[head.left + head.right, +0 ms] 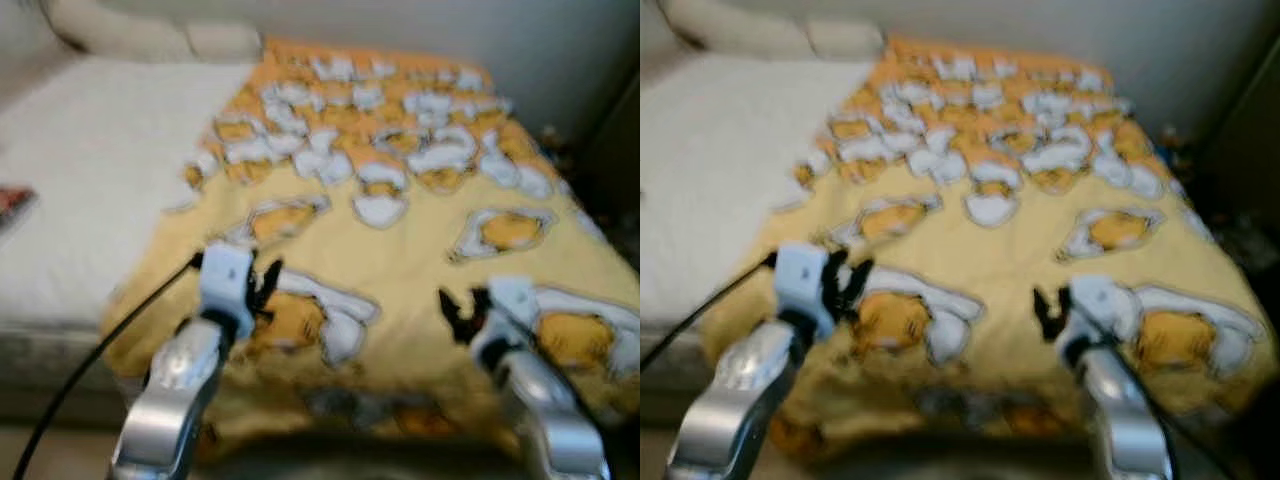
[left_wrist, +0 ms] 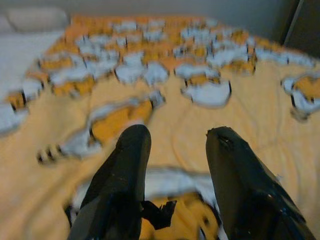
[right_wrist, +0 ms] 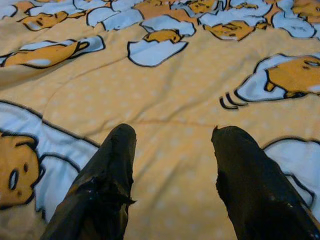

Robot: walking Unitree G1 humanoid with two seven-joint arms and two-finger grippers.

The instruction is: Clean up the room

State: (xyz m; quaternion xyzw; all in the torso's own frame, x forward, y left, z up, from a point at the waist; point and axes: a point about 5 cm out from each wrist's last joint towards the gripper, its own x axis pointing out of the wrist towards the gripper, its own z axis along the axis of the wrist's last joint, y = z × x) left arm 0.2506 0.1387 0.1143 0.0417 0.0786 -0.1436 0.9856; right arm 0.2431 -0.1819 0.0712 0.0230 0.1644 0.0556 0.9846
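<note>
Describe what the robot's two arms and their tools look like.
Both arms are shiny silver with white blocks at the wrists. The left tool and right tool each have two long black fingers. A thin black cable runs along the left arm.

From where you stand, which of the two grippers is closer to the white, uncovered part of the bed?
The left gripper. It hangs over the yellow blanket near the edge bordering the white mattress; the right gripper is over the blanket's middle, farther away.

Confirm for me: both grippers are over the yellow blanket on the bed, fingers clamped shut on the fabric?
Not shut. Both wrist views show the left gripper and right gripper open above the yellow blanket on the bed, gripping nothing.
</note>
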